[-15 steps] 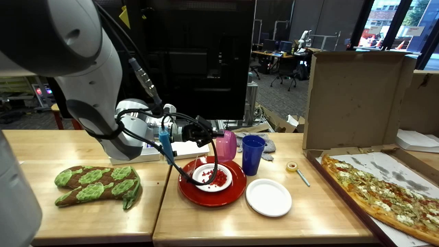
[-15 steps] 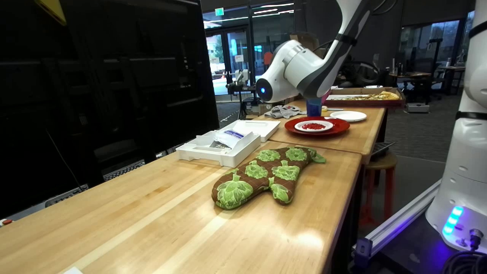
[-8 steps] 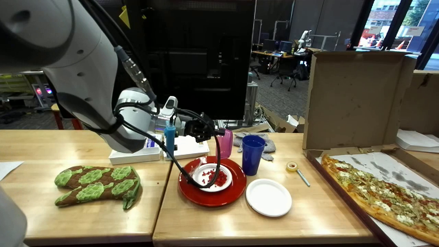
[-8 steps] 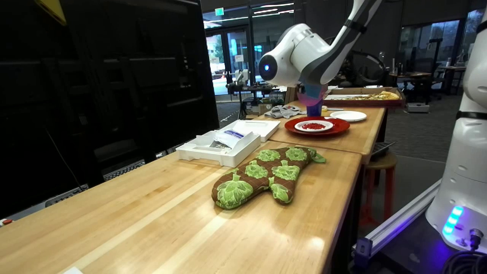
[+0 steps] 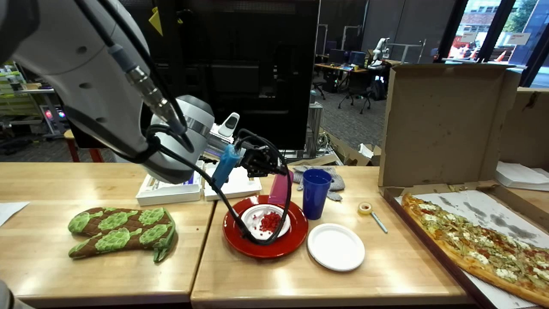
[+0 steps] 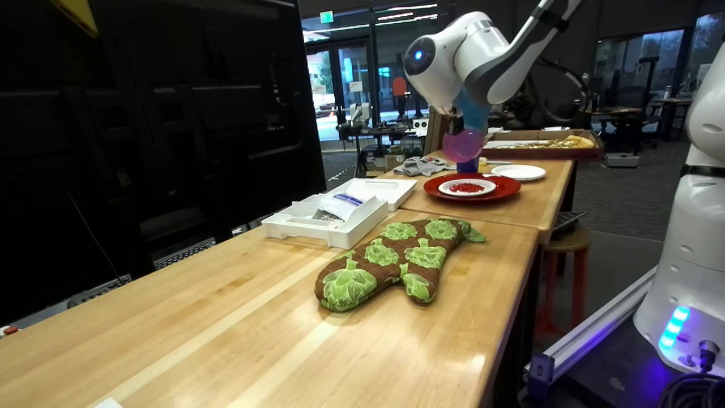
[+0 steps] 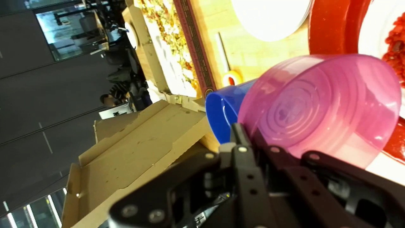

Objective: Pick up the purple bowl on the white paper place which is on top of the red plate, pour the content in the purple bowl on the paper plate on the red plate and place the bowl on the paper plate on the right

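The jaws grip the purple bowl point(image 7: 316, 104) by its wall, close to the rim, and hold it clear of the worktop point(image 5: 377, 270). The bowl hangs at the tips of the jaws, tipped steeply onto its side, its inner wall and ringed base showing in the wrist view. Lower than the jaws sits the red plate point(image 5: 296, 240), bearing a white paper plate point(image 5: 257, 209) with a heap of small red pieces point(image 5: 270, 222) on it; whether the bowl is straight above the red plate's rim or slightly beyond it cannot be told. The other paper plate point(image 5: 336, 247) lies on the worktop, also lower than the jaws and farther out ahead of them, just beside the red plate. Near the tips of the jaws a blue cup point(image 5: 316, 195) stands upright, apart from the bowl in an exterior view and partly covered by it in the wrist view. Beyond the cup, ahead of the jaws, lie a roll of tape point(image 5: 365, 212) and a marker point(image 5: 380, 223), and, well apart from the jaws, an opened pizza box point(image 5: 446, 128) with pizza point(image 5: 476, 244) in it. A crumpled grey cloth point(image 6: 422, 166) lies near the cup. Behind the jaws, a white case point(image 6: 365, 228) lies open with a packet point(image 6: 342, 205) in it, and farther back a brown oven mitt point(image 6: 396, 260) with green print rests flat on the worktop.
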Motion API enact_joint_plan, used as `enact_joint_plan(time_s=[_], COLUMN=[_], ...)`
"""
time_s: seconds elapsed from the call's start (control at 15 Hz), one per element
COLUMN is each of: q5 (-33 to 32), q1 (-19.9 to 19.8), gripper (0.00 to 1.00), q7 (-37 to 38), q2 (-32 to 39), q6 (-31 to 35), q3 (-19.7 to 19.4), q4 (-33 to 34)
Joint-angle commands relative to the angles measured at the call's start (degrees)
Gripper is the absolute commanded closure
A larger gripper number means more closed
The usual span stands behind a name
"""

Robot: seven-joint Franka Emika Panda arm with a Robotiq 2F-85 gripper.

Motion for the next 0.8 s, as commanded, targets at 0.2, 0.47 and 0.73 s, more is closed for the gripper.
enact_joint_plan(time_s=[0.2,0.47,0.73], q5=[10.13,19.09,29.92], q1=[-2.58,-3.82,-4.95], gripper=[0.98,0.98,0.98], q7=[-14.04,-24.08,-35.72], q2=[-6.85,-8.15,-8.74], q6=[13.74,18.71,20.62], q3=[-4.73,-6.34,-7.38], q4=[-3.05,-4.07,-5.13])
